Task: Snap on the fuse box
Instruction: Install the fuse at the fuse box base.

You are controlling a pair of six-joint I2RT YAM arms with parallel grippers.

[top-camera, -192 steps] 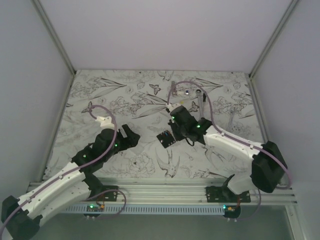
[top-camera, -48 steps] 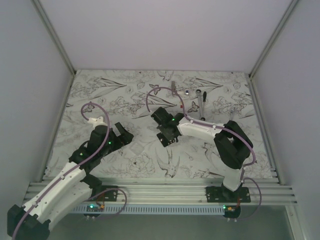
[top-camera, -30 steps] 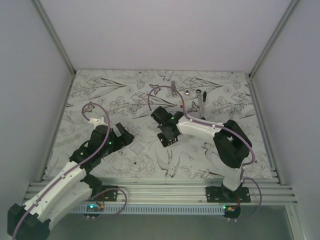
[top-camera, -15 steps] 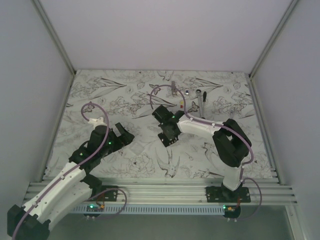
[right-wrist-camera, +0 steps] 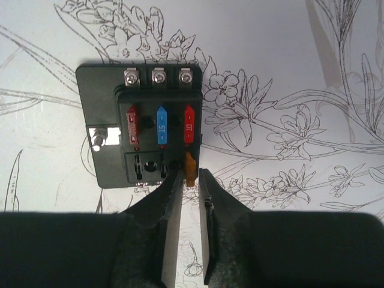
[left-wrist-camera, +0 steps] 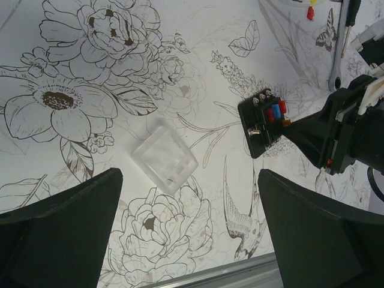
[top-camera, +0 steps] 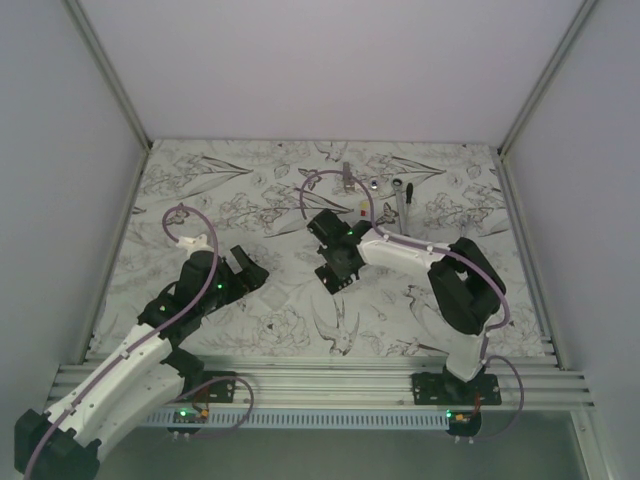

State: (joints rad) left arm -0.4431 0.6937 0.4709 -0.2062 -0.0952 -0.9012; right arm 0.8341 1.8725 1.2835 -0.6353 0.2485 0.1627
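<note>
The fuse box [right-wrist-camera: 141, 123] is a black block lying flat on the flower-print mat, with a red, a blue and a red fuse in its top row. It also shows in the top view [top-camera: 335, 279] and the left wrist view [left-wrist-camera: 267, 123]. My right gripper [right-wrist-camera: 191, 180] is at the box's near right corner, its jaws narrowed around a small orange fuse [right-wrist-camera: 190, 168] standing in the lower right slot. My left gripper [left-wrist-camera: 192, 240] is wide open and empty, hovering over a clear plastic cover [left-wrist-camera: 165, 155] that lies left of the box.
A silver ratchet wrench [top-camera: 403, 205] and a small socket [top-camera: 373, 185] lie at the back of the mat, with a metal piece [top-camera: 347, 178] and loose tiny fuses [top-camera: 361, 211] close by. Grey walls enclose the mat. An aluminium rail [top-camera: 320, 380] runs along the near edge.
Since the earliest frame my right arm has folded and brought its gripper onto the fuse box from behind. Over the last second both arms have barely shifted.
</note>
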